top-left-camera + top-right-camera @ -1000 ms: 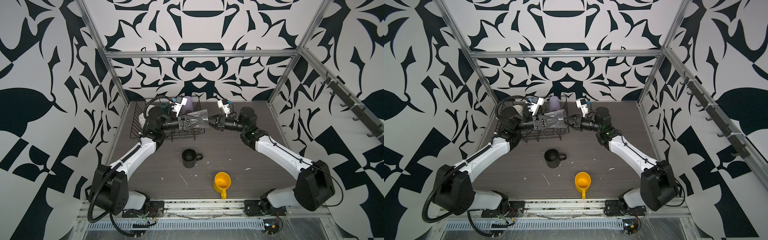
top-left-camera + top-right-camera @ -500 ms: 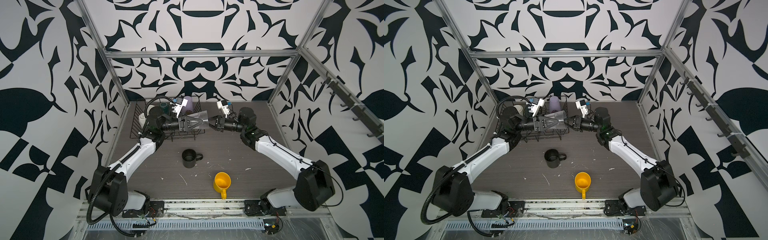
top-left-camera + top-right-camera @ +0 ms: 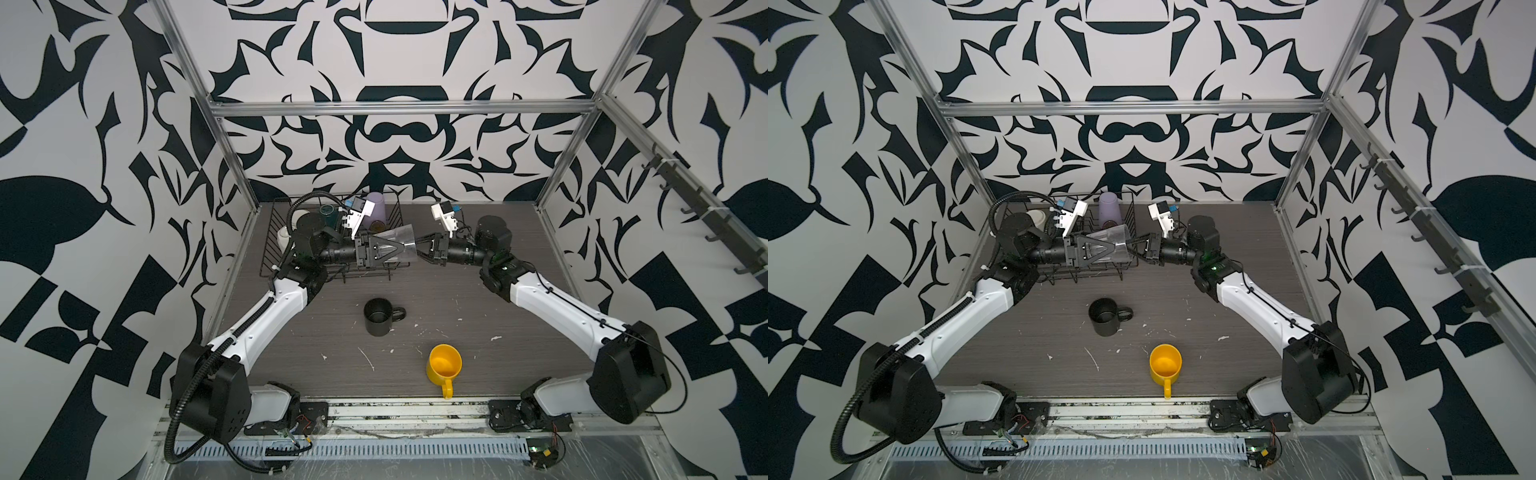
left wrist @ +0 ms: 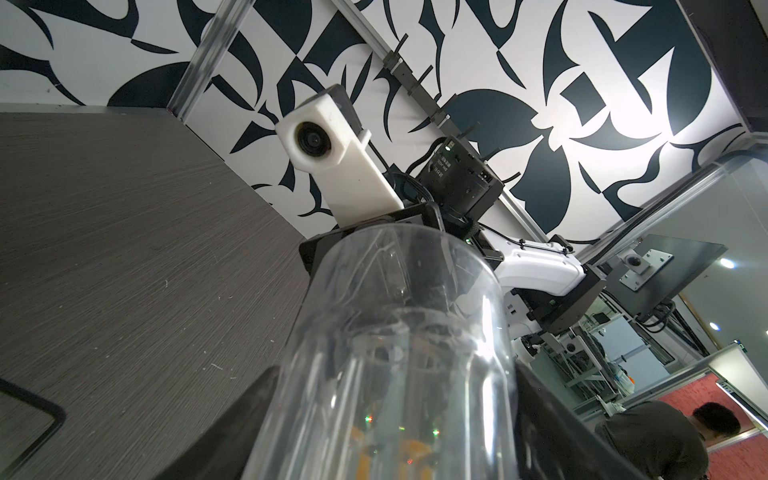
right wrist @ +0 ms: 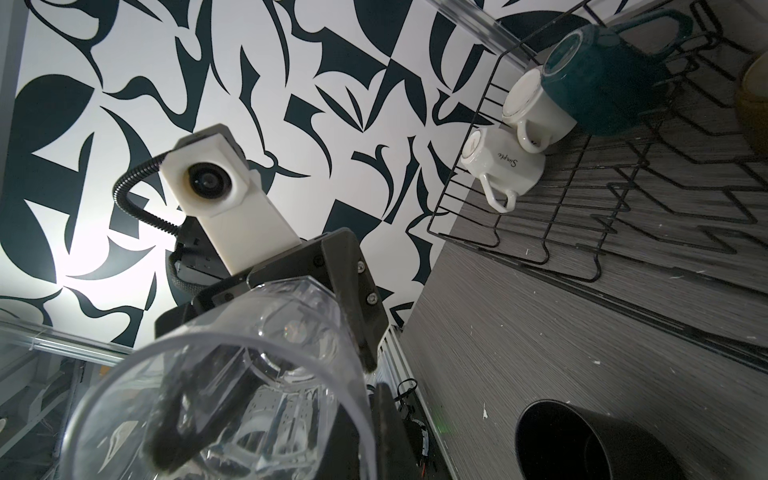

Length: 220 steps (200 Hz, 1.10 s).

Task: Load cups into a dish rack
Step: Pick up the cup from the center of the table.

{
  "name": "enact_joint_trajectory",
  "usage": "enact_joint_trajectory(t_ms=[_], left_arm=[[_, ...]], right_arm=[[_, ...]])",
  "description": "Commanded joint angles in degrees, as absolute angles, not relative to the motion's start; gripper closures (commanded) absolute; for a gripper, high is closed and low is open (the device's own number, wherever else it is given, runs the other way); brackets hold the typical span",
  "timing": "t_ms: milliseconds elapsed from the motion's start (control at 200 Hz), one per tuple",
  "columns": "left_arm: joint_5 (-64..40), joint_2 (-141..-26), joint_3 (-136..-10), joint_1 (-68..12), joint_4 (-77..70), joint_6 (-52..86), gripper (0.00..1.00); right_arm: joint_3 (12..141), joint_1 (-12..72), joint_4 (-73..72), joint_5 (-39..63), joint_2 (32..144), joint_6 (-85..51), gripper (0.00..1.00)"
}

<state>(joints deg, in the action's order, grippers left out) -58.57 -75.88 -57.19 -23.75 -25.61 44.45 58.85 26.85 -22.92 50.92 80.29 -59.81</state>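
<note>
A clear glass [image 3: 397,245] [image 3: 1115,245] hangs on its side just above the front right corner of the black wire dish rack [image 3: 270,249] [image 3: 1130,216]. My left gripper [image 3: 401,249] [image 4: 390,415] is shut on the clear glass around its body [image 4: 395,332]. Facing it, my right gripper [image 3: 417,250] [image 5: 365,436] is shut on the clear glass at its rim [image 5: 232,374]. Inside the rack are a lilac tumbler [image 3: 376,210], a teal mug [image 5: 602,75], a cream mug [image 5: 536,108], a white mug [image 5: 503,166] and a small olive glass [image 3: 377,226].
A black mug [image 3: 378,318] [image 5: 582,440] stands upright on the table in front of the rack. A yellow mug [image 3: 444,365] stands nearer the front edge, handle toward the front. Metal frame posts and patterned walls close in the left, right and back.
</note>
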Motion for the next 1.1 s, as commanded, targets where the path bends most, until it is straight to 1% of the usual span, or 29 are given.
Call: enact_joint_trajectory(t_ms=[0, 215, 310, 385, 400, 435, 560, 730, 770, 830, 850, 925, 1025, 1095], left_arm=[[-59.67, -74.22, -58.36, -23.59, -24.61, 42.18, 0.32], [-59.85, -73.97, -57.29, -22.81, -28.16, 44.3, 0.19], [-59.94, -73.8, -56.47, -22.38, -30.49, 45.93, 0.16], [-60.2, -73.72, -56.36, -22.38, -30.89, 46.23, 0.16], [-60.2, -73.71, -56.33, -22.39, -30.98, 46.31, 0.12], [-60.21, -73.69, -56.17, -22.33, -31.11, 46.47, 0.1], [-60.3, -73.48, -55.59, -22.22, -32.68, 47.25, 0.06], [-60.36, -73.48, -55.41, -22.04, -33.75, 48.11, 0.06], [-60.47, -73.58, -55.46, -21.99, -34.08, 48.36, 0.08], [-60.65, -73.82, -55.27, -22.04, -35.23, 49.05, 0.14], [-60.66, -74.03, -55.17, -22.03, -35.76, 49.44, 0.19], [-60.91, -74.5, -54.82, -22.05, -37.61, 50.69, 0.32], [-61.1, -75.17, -54.79, -21.96, -39.25, 52.07, 0.47], [-61.04, -75.32, -55.02, -21.94, -39.55, 52.33, 0.57]], right_arm=[[58.98, 25.71, -23.48, 44.72, 78.0, -60.19, 1.0], [58.67, 25.14, -23.55, 44.56, 77.49, -60.36, 1.0], [58.62, 24.98, -23.67, 44.65, 77.44, -60.54, 1.0], [58.52, 24.98, -23.87, 44.65, 77.51, -60.6, 1.0], [58.53, 24.96, -23.92, 44.59, 77.45, -60.64, 1.0], [58.45, 24.96, -24.14, 44.62, 77.56, -60.73, 1.0], [58.26, 24.87, -24.78, 44.6, 77.67, -61.2, 1.0], [58.11, 24.78, -25.58, 44.82, 77.96, -61.8, 1.0], [58.13, 24.79, -25.73, 44.87, 77.96, -61.87, 1.0], [58.17, 24.78, -25.75, 44.91, 78.05, -61.93, 1.0], [58.06, 24.79, -25.82, 44.91, 78.05, -61.91, 1.0], [58.1, 24.83, -25.9, 44.9, 78.07, -61.91, 1.0], [58.09, 24.78, -25.92, 44.95, 78.29, -61.92, 1.0], [58.17, 24.79, -25.79, 45.04, 78.33, -61.91, 1.0]])
